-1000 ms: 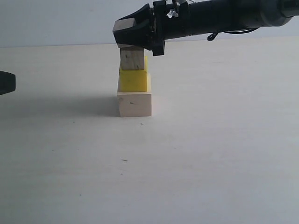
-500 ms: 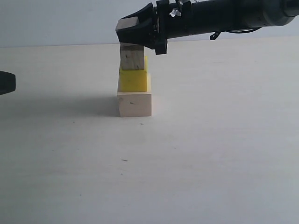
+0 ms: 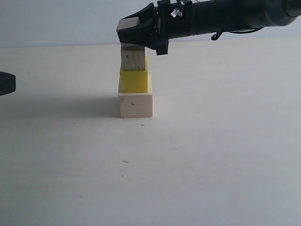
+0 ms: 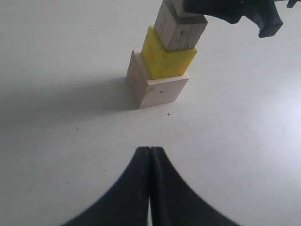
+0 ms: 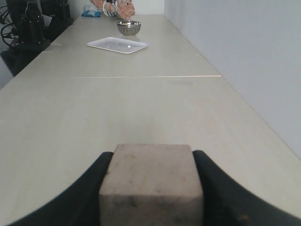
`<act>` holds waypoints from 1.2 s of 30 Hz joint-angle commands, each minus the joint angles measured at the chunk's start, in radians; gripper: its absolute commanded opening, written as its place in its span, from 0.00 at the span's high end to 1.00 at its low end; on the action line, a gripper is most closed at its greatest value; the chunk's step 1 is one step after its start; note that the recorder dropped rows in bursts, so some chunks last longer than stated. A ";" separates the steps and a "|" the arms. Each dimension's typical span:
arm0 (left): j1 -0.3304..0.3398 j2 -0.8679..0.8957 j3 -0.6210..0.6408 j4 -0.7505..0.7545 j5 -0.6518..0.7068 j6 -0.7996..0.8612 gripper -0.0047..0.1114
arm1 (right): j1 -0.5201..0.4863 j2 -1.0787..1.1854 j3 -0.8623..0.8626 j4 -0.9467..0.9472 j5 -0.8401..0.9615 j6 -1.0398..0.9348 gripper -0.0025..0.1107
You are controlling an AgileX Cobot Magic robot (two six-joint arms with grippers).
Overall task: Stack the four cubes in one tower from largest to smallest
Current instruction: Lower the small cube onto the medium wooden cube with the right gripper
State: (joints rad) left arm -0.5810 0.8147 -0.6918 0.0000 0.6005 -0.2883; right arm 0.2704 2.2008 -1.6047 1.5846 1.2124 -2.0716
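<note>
Right tool grasps smallest pale wood cube above grainy wood cube; left tool clenched

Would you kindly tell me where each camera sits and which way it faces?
Exterior view: raised above the table, looking down at a slant at the tower; right claw at its top, left claw at the picture's edge.
Left wrist view: behind the shut left claw, looking across at the tower.
Right wrist view: behind the right claw, looking over the smallest cube toward a tray and bowl.
Shared: exterior and left wrist views both show the tower.
</note>
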 commanded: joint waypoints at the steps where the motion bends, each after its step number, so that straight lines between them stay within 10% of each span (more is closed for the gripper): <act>1: 0.003 0.001 0.005 -0.010 -0.007 -0.002 0.96 | -0.005 -0.002 -0.008 0.007 0.009 -0.003 0.76; 9: 0.003 0.001 0.005 -0.010 -0.007 -0.002 0.96 | -0.005 -0.002 -0.008 0.007 0.009 0.000 0.44; 36: 0.003 0.001 0.005 -0.010 -0.007 -0.002 0.96 | -0.005 -0.032 -0.008 -0.017 0.009 0.042 0.43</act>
State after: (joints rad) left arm -0.5810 0.8147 -0.6918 0.0000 0.6005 -0.2883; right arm 0.2704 2.1963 -1.6047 1.5674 1.2124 -2.0301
